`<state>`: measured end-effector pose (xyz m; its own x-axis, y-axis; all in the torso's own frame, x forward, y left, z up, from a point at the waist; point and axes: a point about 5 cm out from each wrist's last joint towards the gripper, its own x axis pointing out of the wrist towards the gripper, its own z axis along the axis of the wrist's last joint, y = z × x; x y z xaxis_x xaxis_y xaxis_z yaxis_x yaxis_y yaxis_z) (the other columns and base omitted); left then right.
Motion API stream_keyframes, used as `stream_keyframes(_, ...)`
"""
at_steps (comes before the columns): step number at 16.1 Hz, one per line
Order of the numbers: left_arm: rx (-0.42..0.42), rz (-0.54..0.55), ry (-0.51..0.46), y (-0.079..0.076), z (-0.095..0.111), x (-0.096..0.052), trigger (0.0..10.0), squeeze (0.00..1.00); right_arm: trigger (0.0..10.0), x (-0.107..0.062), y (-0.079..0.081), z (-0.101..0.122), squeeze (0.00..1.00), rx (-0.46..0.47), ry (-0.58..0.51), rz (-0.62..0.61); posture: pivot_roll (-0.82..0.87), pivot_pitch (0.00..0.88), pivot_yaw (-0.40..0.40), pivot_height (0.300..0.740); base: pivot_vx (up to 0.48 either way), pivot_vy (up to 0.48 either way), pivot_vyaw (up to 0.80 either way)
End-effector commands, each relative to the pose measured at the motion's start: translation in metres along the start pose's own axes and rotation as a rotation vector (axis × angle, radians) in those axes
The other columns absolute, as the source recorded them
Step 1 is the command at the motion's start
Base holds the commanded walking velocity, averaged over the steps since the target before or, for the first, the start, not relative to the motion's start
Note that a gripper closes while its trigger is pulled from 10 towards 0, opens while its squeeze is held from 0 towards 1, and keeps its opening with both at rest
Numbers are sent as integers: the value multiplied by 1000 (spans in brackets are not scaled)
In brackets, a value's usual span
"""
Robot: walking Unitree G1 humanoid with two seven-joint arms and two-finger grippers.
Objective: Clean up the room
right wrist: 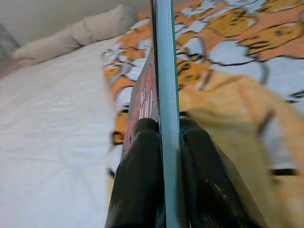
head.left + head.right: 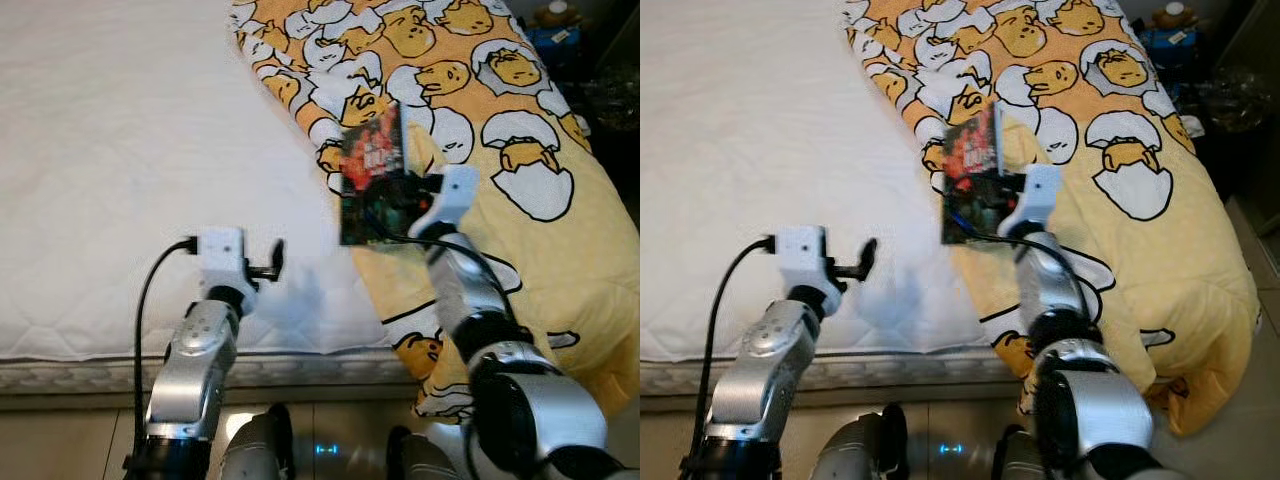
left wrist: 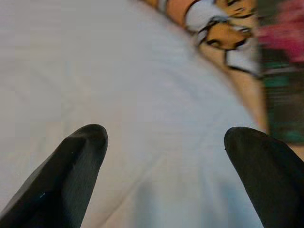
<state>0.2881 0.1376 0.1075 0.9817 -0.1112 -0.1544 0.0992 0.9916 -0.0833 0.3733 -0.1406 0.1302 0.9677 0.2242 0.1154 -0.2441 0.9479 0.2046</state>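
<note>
**Book held on edge in the right jaws, above the blanket's border**

The right gripper (image 2: 400,195) had its jaws closed on a book (image 2: 372,172), pinching the lower part of it. The right wrist view showed one black finger (image 1: 140,175) on each face and the thin blue-green edge running straight away between them. So the long axis of the book went up from the jaws, toward 12 o'clock in the head views, and the book stood upright in the air over the border where the yellow cartoon blanket (image 2: 520,130) met the white mattress (image 2: 120,150).

The left gripper (image 2: 268,264) hovered low over the mattress, at about 8 o'clock from the book and apart from it. Its jaws were wide open and empty. The right arm was clearly the nearer one; I judged the next move was to lay the book flat on the blanket.
</note>
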Motion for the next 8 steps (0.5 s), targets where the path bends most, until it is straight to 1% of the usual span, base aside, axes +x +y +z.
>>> stream_keyframes(1,27,-3,18,-3,-4,3,10000,0,0,-8,-14,-1,0,-16,-9,-50,85,165,11,740,0,0,0)
stream_keyframes(3,73,-50,-16,-9,0,5,10000,0,0,-16,-24,-4,0,-22,-8,-96,75,156,14,740,0,0,0)
stream_keyframes(4,104,-67,-38,-12,4,6,10000,0,0,-22,-29,-5,0,-27,-17,-121,69,150,15,740,0,439,0)
stream_keyframes(6,97,-69,-60,-14,7,10,10000,0,0,-28,-32,-5,0,-39,-32,-143,60,141,16,740,0,437,0)
stream_keyframes(8,116,-74,-90,-18,11,12,10000,0,0,-30,-35,-4,0,-43,-37,-157,51,131,14,740,0,442,641)
